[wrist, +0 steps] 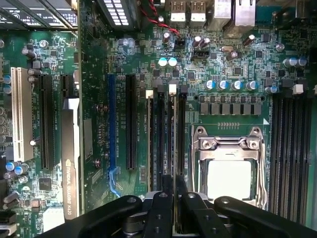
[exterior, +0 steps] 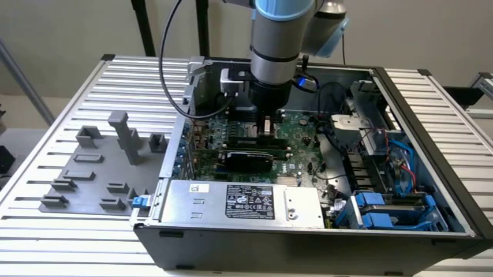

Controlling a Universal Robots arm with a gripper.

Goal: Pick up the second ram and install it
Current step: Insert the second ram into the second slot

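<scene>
My gripper (exterior: 266, 128) reaches down into the open computer case, just above the motherboard (exterior: 301, 147). In the wrist view its two dark fingers (wrist: 165, 198) stand close together, pinching a thin stick seen edge-on. That stick is the second ram (wrist: 174, 148), and it runs in line with the memory slots (wrist: 154, 144) beside the silver processor socket (wrist: 229, 178). White slot latches (wrist: 172, 89) sit at the far end of the slots. Whether the ram is seated in its slot cannot be told.
A grey fixture plate (exterior: 100, 167) with upright blocks lies on the slatted table at the exterior view's left. Inside the case are a graphics card (exterior: 246, 158), a silver power supply (exterior: 239, 202), cables and blue drive bays (exterior: 385, 210). More memory slots (wrist: 290, 148) lie past the socket.
</scene>
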